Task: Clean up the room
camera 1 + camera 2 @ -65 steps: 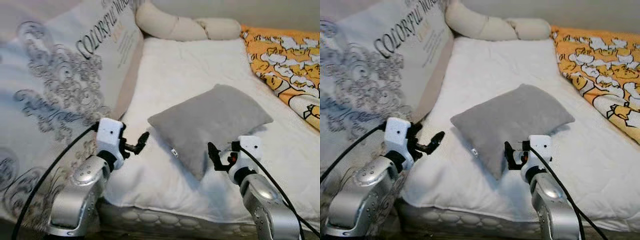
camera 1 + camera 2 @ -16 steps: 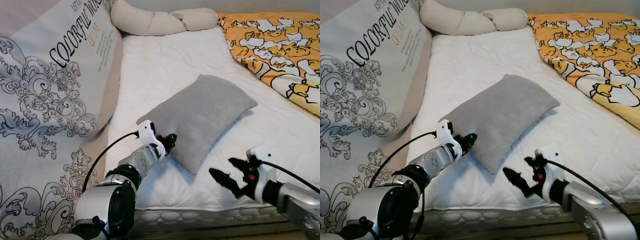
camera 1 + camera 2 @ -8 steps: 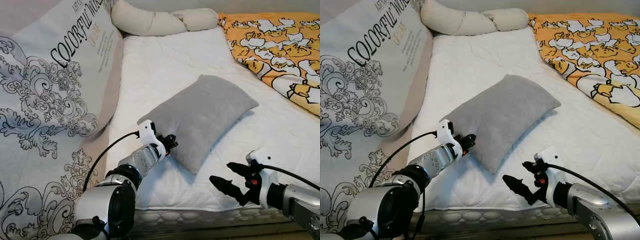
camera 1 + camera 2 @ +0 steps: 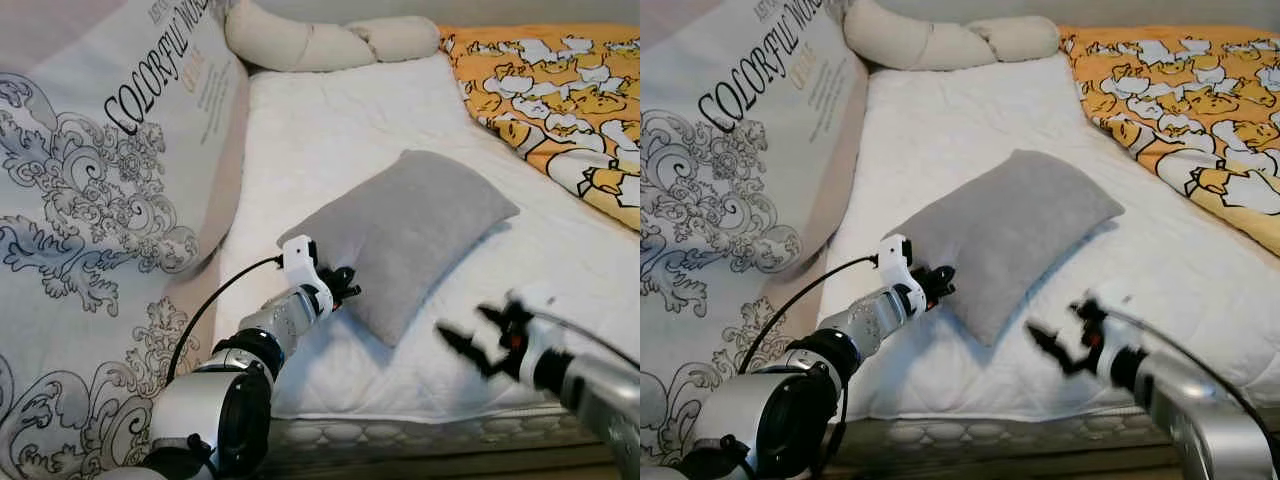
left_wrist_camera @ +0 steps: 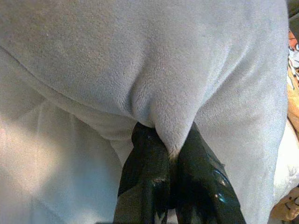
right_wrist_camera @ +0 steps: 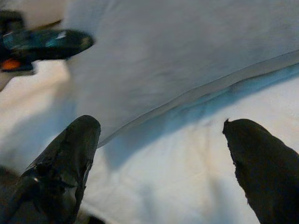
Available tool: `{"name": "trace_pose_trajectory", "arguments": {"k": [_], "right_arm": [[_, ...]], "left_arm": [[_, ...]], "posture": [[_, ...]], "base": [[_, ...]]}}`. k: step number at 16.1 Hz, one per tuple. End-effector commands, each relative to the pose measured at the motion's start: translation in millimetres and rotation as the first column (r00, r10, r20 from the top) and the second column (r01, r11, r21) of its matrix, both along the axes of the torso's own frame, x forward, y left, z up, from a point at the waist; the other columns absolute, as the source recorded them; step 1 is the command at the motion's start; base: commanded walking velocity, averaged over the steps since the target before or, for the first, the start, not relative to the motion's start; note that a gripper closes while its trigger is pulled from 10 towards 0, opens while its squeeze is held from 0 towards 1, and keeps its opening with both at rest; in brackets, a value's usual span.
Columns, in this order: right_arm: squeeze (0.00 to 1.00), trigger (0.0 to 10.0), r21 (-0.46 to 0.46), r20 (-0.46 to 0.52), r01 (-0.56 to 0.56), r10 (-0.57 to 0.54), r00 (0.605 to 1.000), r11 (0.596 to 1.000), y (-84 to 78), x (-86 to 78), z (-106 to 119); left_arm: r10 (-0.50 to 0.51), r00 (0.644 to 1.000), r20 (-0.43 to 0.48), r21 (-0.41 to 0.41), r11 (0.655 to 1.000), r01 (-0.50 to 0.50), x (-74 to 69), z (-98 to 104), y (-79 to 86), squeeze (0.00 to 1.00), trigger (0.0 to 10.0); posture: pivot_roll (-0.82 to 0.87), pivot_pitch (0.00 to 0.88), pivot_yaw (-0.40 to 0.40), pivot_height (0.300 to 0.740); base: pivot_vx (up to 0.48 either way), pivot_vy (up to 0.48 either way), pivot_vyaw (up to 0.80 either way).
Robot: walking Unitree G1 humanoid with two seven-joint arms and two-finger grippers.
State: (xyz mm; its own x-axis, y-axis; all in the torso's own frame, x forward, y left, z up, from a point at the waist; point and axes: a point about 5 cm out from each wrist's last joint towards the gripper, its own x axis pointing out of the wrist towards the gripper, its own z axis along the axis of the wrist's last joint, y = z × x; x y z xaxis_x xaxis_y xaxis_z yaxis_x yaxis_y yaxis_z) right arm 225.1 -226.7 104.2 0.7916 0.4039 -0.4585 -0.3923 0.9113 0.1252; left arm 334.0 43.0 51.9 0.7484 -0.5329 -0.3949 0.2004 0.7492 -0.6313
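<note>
The pillow (image 4: 410, 235) lies on the bed (image 4: 340, 130), and the left claw (image 4: 343, 287) is at its near left corner, clamped on a fold of the fabric. To that claw's left a large printed cushion (image 4: 110, 190) leans along the bed's side. Beyond it, at the head of the bed, lies a long bolster (image 4: 330, 42). The right claw (image 4: 478, 335), fingers spread, hovers just beside the pillow's near edge, to the right of the left claw. Farther right and behind it, a patterned quilt (image 4: 560, 100) covers the bed.

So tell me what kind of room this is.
Most likely a bedroom: a bed with a white quilted mattress, a grey pillow pinched by the left gripper, and a yellow cartoon-print blanket.
</note>
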Motion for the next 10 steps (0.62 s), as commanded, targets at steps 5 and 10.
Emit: {"name": "trace_pose_trajectory", "arguments": {"k": [5,10], "right_arm": [[0.0,10.0,0.011,0.016,0.197,-0.197,0.98,0.98,-0.8,24.4,-18.7],[0.0,10.0,0.235,-0.06,0.43,-0.429,0.901,0.872,5.6,52.5,-32.1]], "left_arm": [[0.012,0.966,0.259,-0.032,0.999,-0.004,41.9,65.4,20.3,0.0,0.0],[-0.087,0.923,0.374,0.047,0.996,0.074,37.3,79.5,47.7,0.0,0.0]], "posture": [[-0.23,0.0,0.107,0.74],[-0.14,0.0,0.094,0.74]], "base": [[0.0,0.0,0.0],[0.0,0.0,0.0]]}}
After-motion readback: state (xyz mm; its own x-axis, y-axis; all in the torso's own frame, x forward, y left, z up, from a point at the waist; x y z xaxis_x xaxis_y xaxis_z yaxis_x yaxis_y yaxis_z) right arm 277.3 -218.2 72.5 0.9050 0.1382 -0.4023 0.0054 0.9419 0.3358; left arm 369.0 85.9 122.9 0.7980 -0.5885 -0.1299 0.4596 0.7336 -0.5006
